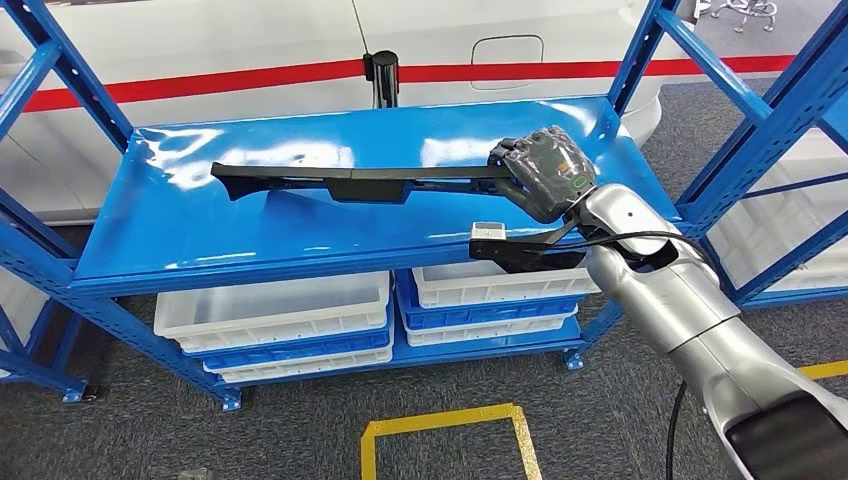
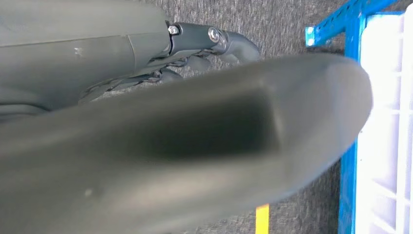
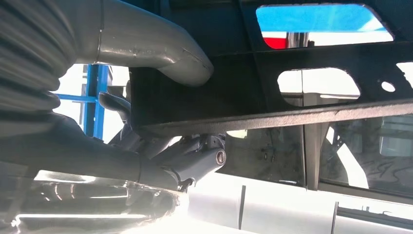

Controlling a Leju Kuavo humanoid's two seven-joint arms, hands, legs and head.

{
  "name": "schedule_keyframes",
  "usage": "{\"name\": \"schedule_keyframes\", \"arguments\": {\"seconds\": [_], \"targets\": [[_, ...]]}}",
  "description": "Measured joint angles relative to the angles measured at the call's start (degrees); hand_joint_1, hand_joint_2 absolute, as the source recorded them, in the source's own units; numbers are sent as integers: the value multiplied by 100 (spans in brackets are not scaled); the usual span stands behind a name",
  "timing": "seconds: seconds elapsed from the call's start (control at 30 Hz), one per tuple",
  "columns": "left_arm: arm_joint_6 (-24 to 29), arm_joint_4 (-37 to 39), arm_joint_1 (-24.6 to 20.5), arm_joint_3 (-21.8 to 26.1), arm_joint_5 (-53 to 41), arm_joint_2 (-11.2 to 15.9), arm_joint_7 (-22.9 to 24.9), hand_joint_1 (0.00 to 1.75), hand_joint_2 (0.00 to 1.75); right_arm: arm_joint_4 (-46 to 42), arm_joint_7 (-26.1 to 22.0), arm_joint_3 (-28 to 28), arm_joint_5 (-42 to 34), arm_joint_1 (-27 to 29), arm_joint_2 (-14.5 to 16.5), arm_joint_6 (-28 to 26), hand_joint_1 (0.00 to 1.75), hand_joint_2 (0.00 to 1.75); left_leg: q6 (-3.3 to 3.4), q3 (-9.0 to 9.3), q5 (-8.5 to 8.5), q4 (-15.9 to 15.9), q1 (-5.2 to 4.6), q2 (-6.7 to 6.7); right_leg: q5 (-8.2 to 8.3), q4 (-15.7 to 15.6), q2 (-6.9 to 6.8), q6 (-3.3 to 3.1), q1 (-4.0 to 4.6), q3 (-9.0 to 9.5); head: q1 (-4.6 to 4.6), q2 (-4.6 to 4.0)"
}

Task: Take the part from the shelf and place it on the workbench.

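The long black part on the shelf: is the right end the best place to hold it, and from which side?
Probably yes. The long black part is upright on its edge, lengthwise along the blue shelf, its right end nearest the right hand, which already grips there from the front. The long overhang may tip; a grip nearer mid-length should balance better.

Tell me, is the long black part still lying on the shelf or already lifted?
Cannot tell for sure. The right hand grips one end of the black part, which stretches across the blue shelf; contact with the surface is unclear.
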Motion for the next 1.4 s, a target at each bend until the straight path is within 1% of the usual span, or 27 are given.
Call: {"name": "schedule_keyframes", "arguments": {"seconds": [0.07, 0.1, 0.17, 0.23, 0.27, 0.33, 0.4, 0.43, 0.5, 0.57, 0.63, 0.7, 0.73, 0.8, 0.87, 0.93, 0.97, 1.0, 1.03, 1.07, 1.1, 1.17, 1.2, 1.23, 1.3, 1.33, 1.4], "targets": [[-1, 0, -2, -8, -1, -6, 0, 0, 0, -6, 0, -12, 2, -11, 10, -1, 175, 175, -40, -95, 95, 10, -23, -5, 41, -850, 2, -21, 37, 632, -8, 0], [0, 0, -3, -9, -2, -7, -1, 0, 0, -9, 0, -23, 5, -18, 16, 0, 175, 175, -67, -125, 144, 12, -33, -7, 21, -1153, 4, -48, 62, 829, -12, 0], [2, 1, -1, -9, -4, -6, 1, 0, 0, -14, 1, -44, 17, -24, 25, 3, 175, 175, -122, -163, 237, 9, -41, -11, 12, -1381, 6, -101, 106, 940, -22, 0], [5, 6, 7, -9, -5, 8, 5, 0, 0, -11, 1, -51, 37, -28, 32, 17, 175, 175, -186, -215, 190, 59, -16, -22, 99, -1392, -11, -184, 39, 876, -23, 0], [5, 8, 11, -9, -6, 12, 8, 0, 0, -11, 1, -52, 46, -32, 42, 27, 175, 175, -224, -270, 29, 182, 2, -27, 157, -1404, -24, -247, 6, 835, -32, 0], [4, 11, 8, -10, -11, 15, 17, 0, 0, -11, 1, -56, 54, -42, 69, 50, 175, 175, -302, -455, -540, 750, 48, -29, 284, -1412, -40, -327, -20, 713, -45, 0], [1, 11, 2, -10, -13, 14, 25, 0, 0, -10, 2, -60, 54, -43, 81, 69, 175, 175, -360, -620, -962, 1388, 86, -29, 384, -1408, -43, -342, -18, 594, -53, 0], [-1, 11, 1, -9, -10, 14, 28, 0, 0, -9, 3, -61, 52, -42, 81, 78, 175, 175, -385, -652, -1011, 1618, 106, -28, 433, -1406, -44, -332, -21, 529, -54, 0], [-2, 11, 1, -8, -6, 15, 34, 0, 0, 5, 3, -76, 42, -45, 81, 92, 175, 175, -436, -529, -859, 1764, 157, -23, 553, -1398, -44, -289, -40, 371, -57, 0], [-1, 10, -8, -8, 1, 16, 35, 0, 0, 33, -3, -107, 22, -66, 81, 95, 175, 175, -462, -44, -595, 1257, 205, -20, 671, -1389, -43, -220, -59, 232, -60, 0], [2, 9, -22, -8, 4, 20, 35, 0, 0, 65, -20, -157, 4, -109, 83, 93, 175, 175, -440, 549, -594, 474, 214, -22, 767, -1368, -48, -131, -44, 147, -61, 0], [5, 9, -33, -8, 3, 25, 34, 0, 0, 90, -33, -200, -4, -150, 86, 86, 175, 175, -403, 801, -694, 84, 188, -26, 852, -1361, -59, -41, -26, 104, -60, 0], [7, 9, -35, -8, 2, 25, 33, 0, 0, 101, -37, -212, -5, -159, 87, 79, 175, 175, -386, 793, -712, 58, 172, -27, 896, -1368, -66, 3, -25, 93, -61, 0], [16, 10, -34, -8, -3, 19, 34, 0, 0, 120, -40, -235, 4, -144, 71, 63, 175, 175, -296, 736, -656, 18, 160, -11, 915, -1347, -74, 65, -10, 35, -56, 0], [32, 11, -37, -8, -9, 7, 39, 0, 0, 132, -41, -267, 36, -109, 48, 48, 175, 175, -129, 592, -516, -11, 149, 15, 578, -1001, -64, 1, -3, -156, -33, 0], [46, 11, -41, -7, -15, 1, 49, 0, 0, 133, -34, -300, 71, -67, 37, 44, 175, 175, -31, 397, -355, -5, 119, 24, 33, -254, -47, -111, -10, -395, -15, 0], [50, 11, -41, -6, -17, 1, 56, 0, 0, 133, -27, -318, 83, -43, 32, 45, 175, 175, -26, 301, -278, -2, 106, 25, -116, 117, -39, -106, -7, -458, -11, 0], [51, 11, -41, -6, -20, -2, 64, 0, 0, 132, -19, -333, 93, -20, 27, 48, 175, 175, -24, 202, -201, 2, 95, 26, -149, 373, -32, -64, -4, -459, -11, 0], [51, 11, -42, -6, -25, -7, 73, 0, 0, 132, -9, -350, 104, -1, 24, 52, 175, 175, -30, 105, -127, 5, 86, 26, -82, 449, -25, -2, -1, -369, -12, 0], [50, 11, -42, -6, -31, -12, 80, 0, 0, 129, -2, -367, 113, 11, 21, 59, 175, 175, -41, 17, -58, 9, 81, 27, 35, 326, -20, 56, 2, -184, -11, 0], [51, 10, -43, -6, -38, -17, 84, 0, 0, 123, 3, -387, 119, 17, 20, 70, 175, 175, -59, -57, 6, 15, 77, 27, 131, 23, -18, 89, 1, 93, -12, 0], [59, 10, -44, -6, -62, -22, 85, 0, 0, 90, 9, -443, 140, 20, 16, 92, 175, 175, -113, -170, 120, 32, 56, 23, 70, -859, -11, 53, 37, 745, -11, 0], [65, 10, -46, -6, -72, -22, 84, 0, 0, 73, 10, -472, 149, 21, 13, 102, 175, 175, -141, -205, 178, 34, 47, 20, -8, -1188, -4, 16, 60, 956, -20, 0], [69, 11, -45, -6, -80, -23, 84, 0, 0, 60, 11, -495, 156, 27, 8, 106, 175, 175, -171, -230, 233, 24, 40, 16, -75, -1389, 2, -27, 91, 1059, -27, 0], [72, 13, -31, -6, -83, -21, 83, 0, 0, 53, 11, -517, 159, 50, -3, 114, 175, 175, -229, -267, 268, 14, 59, 7, -29, -1453, -4, -120, 63, 1004, -38, 0], [72, 14, -17, -6, -83, -20, 83, 0, 0, 51, 11, -521, 160, 62, -5, 118, 175, 175, -261, -312, 118, 99, 75, 3, 28, -1464, -14, -191, 39, 961, -38, 0], [72, 17, -2, -7, -84, -22, 83, 0, 0, 43, 11, -521, 162, 73, -4, 125, 175, 175, -323, -463, -463, 579, 103, -5, 164, -1472, -26, -303, -6, 858, -52, 0]]}}
